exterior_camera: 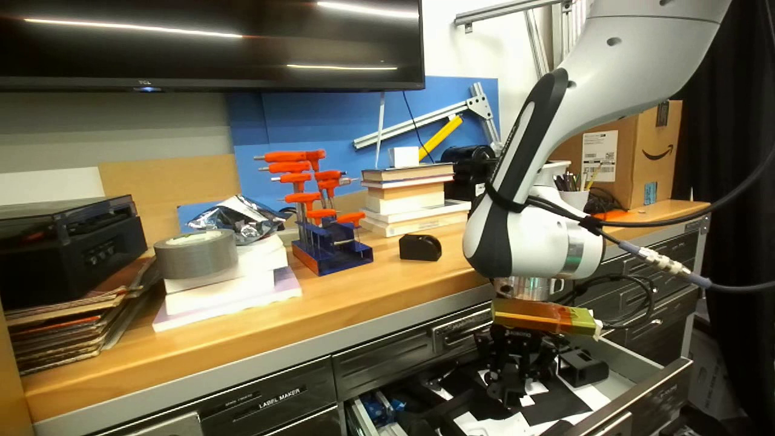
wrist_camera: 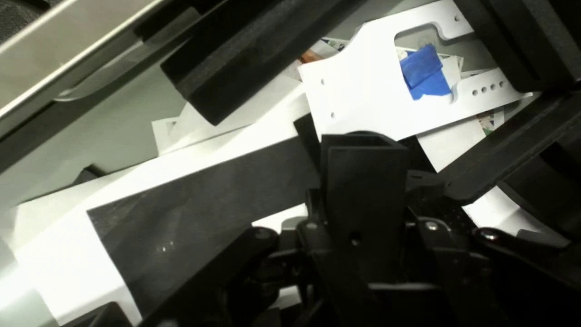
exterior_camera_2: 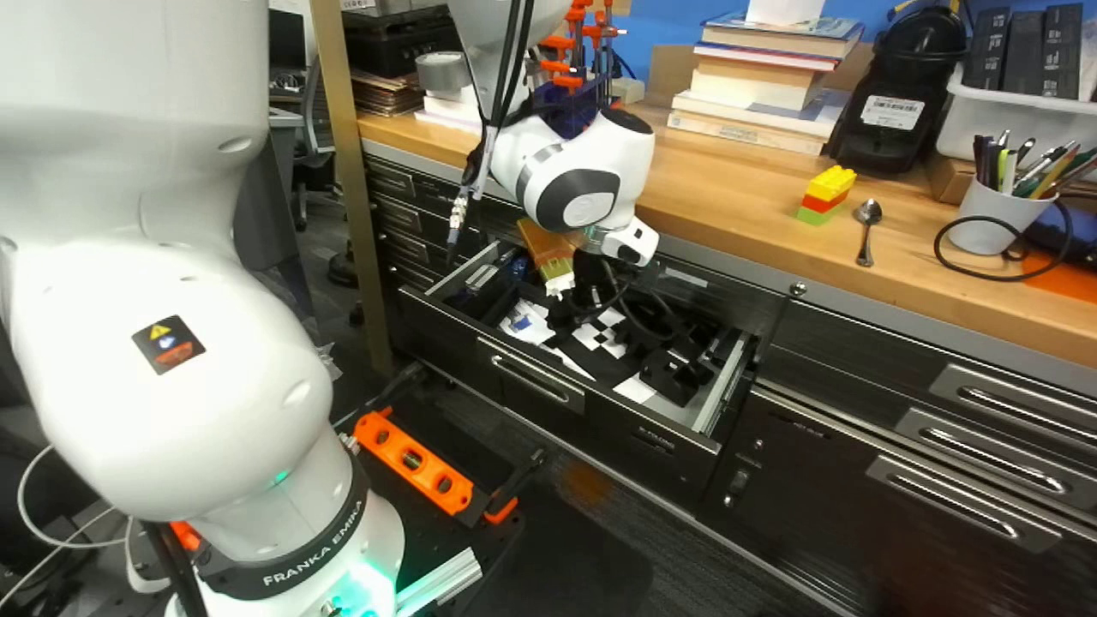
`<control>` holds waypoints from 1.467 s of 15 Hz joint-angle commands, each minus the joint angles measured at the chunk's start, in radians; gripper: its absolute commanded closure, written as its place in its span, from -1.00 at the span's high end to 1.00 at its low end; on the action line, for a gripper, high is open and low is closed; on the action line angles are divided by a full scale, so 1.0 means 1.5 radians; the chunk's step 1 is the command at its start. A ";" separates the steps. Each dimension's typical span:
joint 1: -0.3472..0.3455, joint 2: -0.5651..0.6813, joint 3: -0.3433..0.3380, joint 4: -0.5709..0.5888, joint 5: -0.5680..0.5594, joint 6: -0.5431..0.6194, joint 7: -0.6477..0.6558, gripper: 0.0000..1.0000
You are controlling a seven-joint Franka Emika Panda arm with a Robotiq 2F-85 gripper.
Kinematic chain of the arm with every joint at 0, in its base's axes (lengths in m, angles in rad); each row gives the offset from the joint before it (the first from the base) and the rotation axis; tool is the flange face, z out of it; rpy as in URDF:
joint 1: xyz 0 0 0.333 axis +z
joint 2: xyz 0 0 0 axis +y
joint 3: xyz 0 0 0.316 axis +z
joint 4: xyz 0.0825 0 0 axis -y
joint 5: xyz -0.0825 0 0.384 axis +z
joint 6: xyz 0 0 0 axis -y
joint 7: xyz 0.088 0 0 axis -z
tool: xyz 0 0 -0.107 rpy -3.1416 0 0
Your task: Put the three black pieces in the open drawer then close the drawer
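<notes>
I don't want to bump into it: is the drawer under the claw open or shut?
Open. In both exterior views the drawer juts out past the wooden countertop, with its inside exposed.

In the gripper [wrist_camera: 362, 210], a black piece [wrist_camera: 366, 181]; black-and-white sheet [wrist_camera: 199, 209] below, holed white plate [wrist_camera: 354, 86] nearby

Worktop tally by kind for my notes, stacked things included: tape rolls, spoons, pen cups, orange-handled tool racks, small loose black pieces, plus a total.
Tape rolls: 1
Spoons: 1
Pen cups: 1
Tool racks: 1
Small loose black pieces: 1
Total: 5
</notes>
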 commanded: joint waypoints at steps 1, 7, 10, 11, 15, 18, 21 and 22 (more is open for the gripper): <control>-0.008 0.028 0.013 0.023 0.021 0.034 -0.015 0.36; -0.016 0.028 0.020 0.026 0.025 0.041 -0.016 0.97; -0.020 -0.007 0.026 -0.002 0.035 0.045 -0.018 1.00; -0.020 -0.025 0.027 -0.016 0.040 0.049 -0.015 1.00; -0.008 -0.106 0.018 -0.084 0.037 0.051 -0.009 1.00; 0.003 -0.177 0.011 -0.135 0.029 0.058 -0.005 1.00; 0.016 -0.247 0.010 -0.174 0.034 0.098 0.011 1.00; 0.022 -0.267 0.009 -0.183 0.031 0.122 0.019 1.00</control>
